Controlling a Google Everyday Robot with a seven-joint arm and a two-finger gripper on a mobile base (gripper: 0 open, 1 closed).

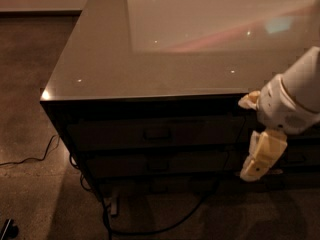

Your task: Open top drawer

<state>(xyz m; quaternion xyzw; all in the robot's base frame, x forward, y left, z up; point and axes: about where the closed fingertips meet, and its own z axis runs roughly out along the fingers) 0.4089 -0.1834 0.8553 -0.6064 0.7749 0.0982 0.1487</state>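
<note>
The top drawer (200,132) is the uppermost dark brown front of the cabinet, just under the counter edge. It sits flush and closed, with its small rectangular handle (157,133) at centre. My gripper (256,167), cream-coloured on a white arm, hangs in front of the right end of the drawer fronts. It is well to the right of the handle, a little lower, and touches nothing I can see.
A glossy grey counter slab (150,59) tops the cabinet. Two alike drawer fronts (155,163) lie below the top one. Black cables (165,224) trail over the floor under the cabinet, beside a small pale block (114,205). Open brown floor stretches left.
</note>
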